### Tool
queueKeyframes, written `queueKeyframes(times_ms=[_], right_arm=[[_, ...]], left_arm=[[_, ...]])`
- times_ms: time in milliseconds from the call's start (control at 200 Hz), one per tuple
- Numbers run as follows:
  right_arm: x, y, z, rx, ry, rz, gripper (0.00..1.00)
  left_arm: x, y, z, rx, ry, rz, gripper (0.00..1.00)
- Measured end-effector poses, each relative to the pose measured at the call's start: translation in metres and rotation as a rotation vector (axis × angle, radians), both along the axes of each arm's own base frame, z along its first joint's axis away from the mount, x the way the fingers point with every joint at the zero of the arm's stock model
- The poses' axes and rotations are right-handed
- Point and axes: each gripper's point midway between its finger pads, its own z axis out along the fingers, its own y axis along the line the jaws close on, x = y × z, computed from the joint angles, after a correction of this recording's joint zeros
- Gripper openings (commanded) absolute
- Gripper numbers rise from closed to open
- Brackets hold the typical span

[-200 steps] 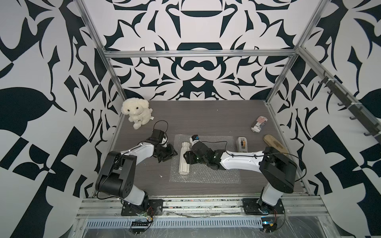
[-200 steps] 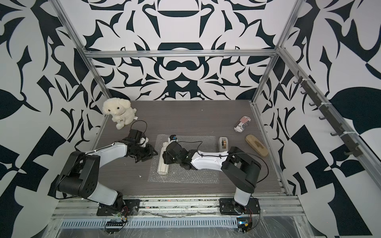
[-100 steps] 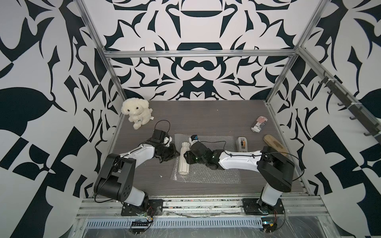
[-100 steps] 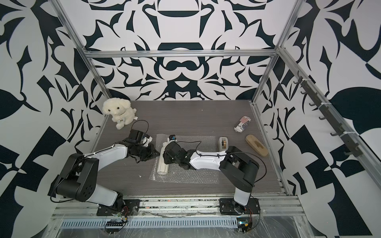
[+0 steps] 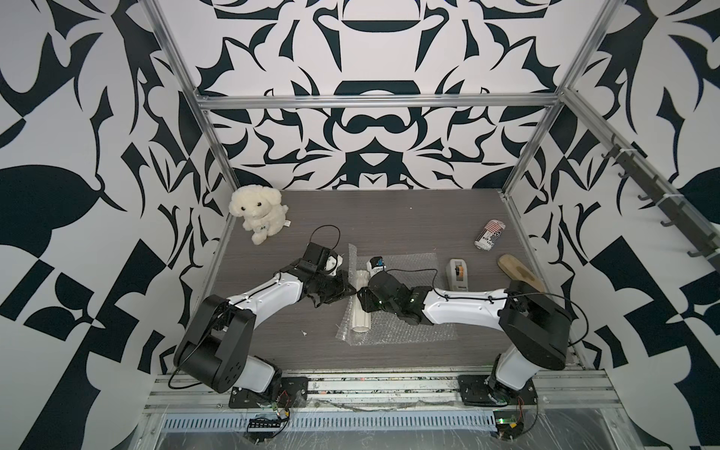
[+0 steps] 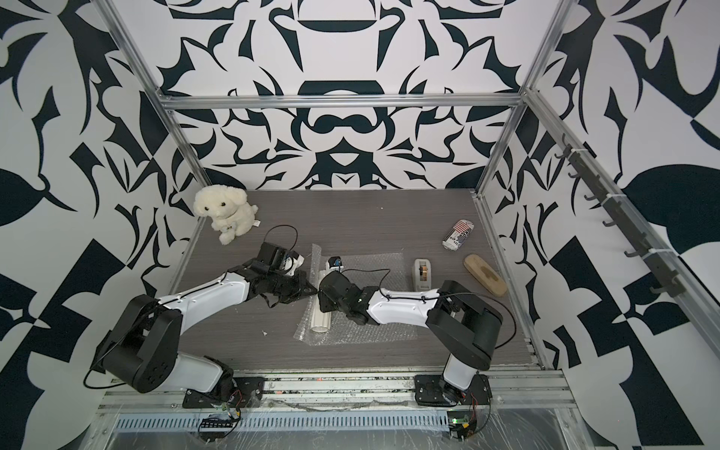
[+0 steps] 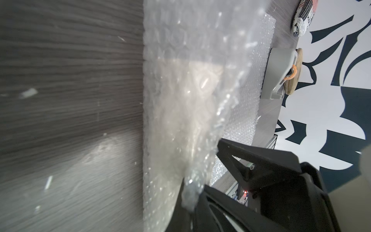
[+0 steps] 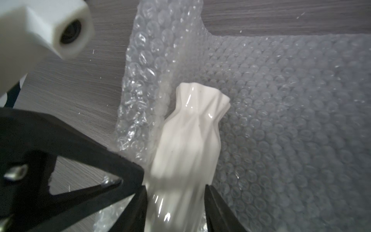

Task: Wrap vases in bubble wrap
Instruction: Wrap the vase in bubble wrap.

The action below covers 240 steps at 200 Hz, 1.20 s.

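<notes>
The white ribbed vase lies on its side by the left edge of the bubble wrap on the worktop. Its long axis runs front to back, flared neck toward the back wall. The right claw clamps its body, while the left claw pinches the wrap's lifted edge beside it.

One each: vase, bubble wrap, plush, can, tape dispenser, wooden piece
</notes>
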Motion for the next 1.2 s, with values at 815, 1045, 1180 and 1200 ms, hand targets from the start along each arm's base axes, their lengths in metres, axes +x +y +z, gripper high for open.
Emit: queueKeyframes(times_ms=[815,1045,1180,1200], right_arm=[[-0.027,-0.049,0.034,0.129,-0.043,0.008,0.63],[-0.041,-0.051,0.042,0.214,0.017,-0.013,0.66],[-0.052,-0.043,0.032,0.212,0.064,0.001,0.65],[-0.054,-0.042,0.03,0.208,0.07,0.001,0.65]], left_arm=[[0.007,-0.051,0.002,0.169,0.139,0.071,0.0],[0.008,-0.058,0.001,0.205,0.153,0.1,0.0],[0.008,-0.065,0.0,0.215,0.155,0.102,0.0],[0.008,-0.066,0.0,0.216,0.156,0.101,0.0]])
